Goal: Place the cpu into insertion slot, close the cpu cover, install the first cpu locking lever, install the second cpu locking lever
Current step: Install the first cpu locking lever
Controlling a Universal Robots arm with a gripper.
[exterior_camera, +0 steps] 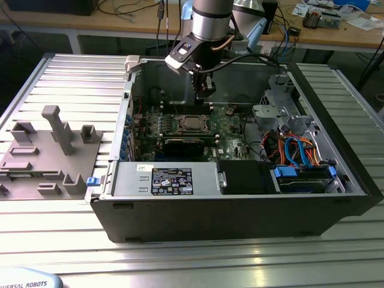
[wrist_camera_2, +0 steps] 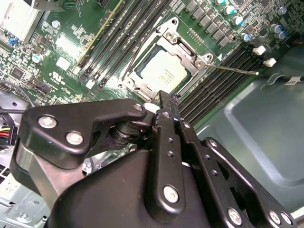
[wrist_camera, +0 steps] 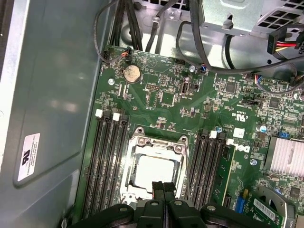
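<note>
**Exterior view.** We see the gripper (exterior_camera: 205,91) hanging inside the open computer case (exterior_camera: 240,210), above the cpu (exterior_camera: 192,124).

**Second wrist view.** The gripper (wrist_camera_2: 164,99) has its fingers pressed together and pinches nothing. It sits close to the cpu cover (wrist_camera_2: 183,45). One locking lever (wrist_camera_2: 235,70) juts out across the memory slots (wrist_camera_2: 213,83).

**First wrist view.** The square cpu (wrist_camera: 154,170) lies flat with its silver top up, framed by the cpu cover (wrist_camera: 156,140). Its edges run parallel to the memory slots (wrist_camera: 107,161).

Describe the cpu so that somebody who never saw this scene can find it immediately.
Look into the open computer case at the green motherboard on its floor. Near the board's middle, between two banks of long black memory slots, lies the silvery cpu cover. The cpu is the pale square in its window, smooth where everything around is crowded.
</note>
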